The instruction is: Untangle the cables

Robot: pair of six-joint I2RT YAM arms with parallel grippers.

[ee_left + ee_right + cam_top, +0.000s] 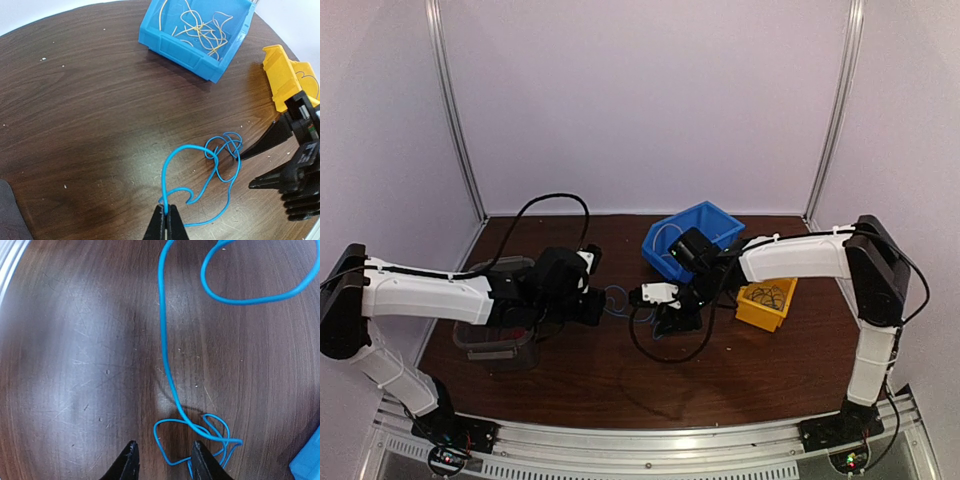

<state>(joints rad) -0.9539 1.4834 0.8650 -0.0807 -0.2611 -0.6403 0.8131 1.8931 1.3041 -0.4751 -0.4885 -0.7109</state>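
Risk gathers around one thin blue cable [617,299], stretched on the table [620,390] between the left gripper [597,303] and the right gripper [665,312] in the overhead view. A blue bin [705,222] stands beyond the right arm and a yellow bin [756,312] on its near side, and a dark container [495,345] sits under the left. Pale lavender walls [650,100] with metal uprights [455,110] close in the workspace.

From the left wrist, the left jaws are pinched shut on one loop of the blue cable, whose knotted coil lies just beside the right gripper's parted tips. Yellow-orange cables [200,25] lie heaped in the blue bin. A hard pull here would likely cinch the knot instead of opening it, or the slick strand could slip from the narrow pinch.

From the right wrist, the right jaws stand open and empty, the coil lying between and just ahead of them. Closing now could trap several strands at once. The table is dark wood grain, scuffed, speckled with pale crumbs and washed by glare, which may hide the thin strand.
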